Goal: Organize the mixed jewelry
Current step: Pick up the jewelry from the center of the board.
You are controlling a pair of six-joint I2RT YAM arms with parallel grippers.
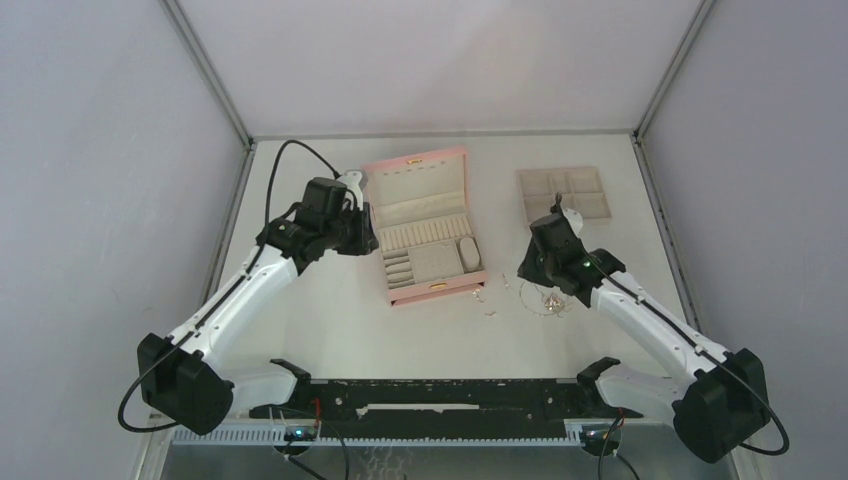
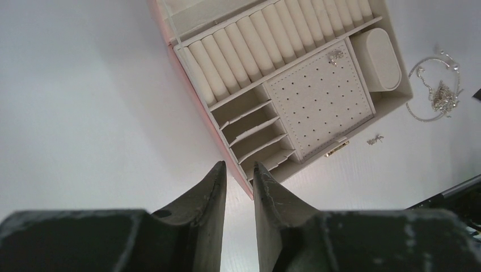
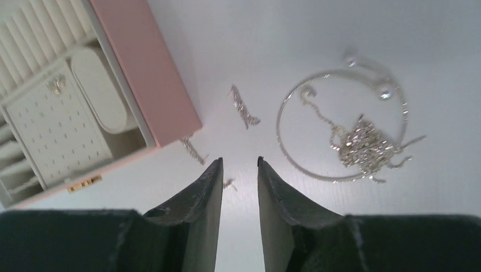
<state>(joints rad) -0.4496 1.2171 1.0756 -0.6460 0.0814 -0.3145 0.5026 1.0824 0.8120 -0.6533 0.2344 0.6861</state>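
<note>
The mixed jewelry lies on the white table right of the open pink box (image 1: 415,180). A thin looped chain necklace (image 3: 340,136) has a sparkly cluster inside its loop. Small silver bits lie apart: one (image 3: 244,107) left of the loop, one (image 3: 193,150) by the box's corner, and a tiny one (image 3: 228,184) on the table between my right gripper's fingers. Another small piece (image 2: 334,55) sits on the box's perforated panel. My right gripper (image 3: 239,162) hovers open and holds nothing. My left gripper (image 2: 238,167) is narrowly open and empty, over the box's near-left corner.
The pink box (image 3: 147,73) has beige lining with ring rolls, slots and an oval pad. A flat beige compartment tray (image 1: 565,192) lies at the back right, behind the right arm. Grey walls close in both sides and the back.
</note>
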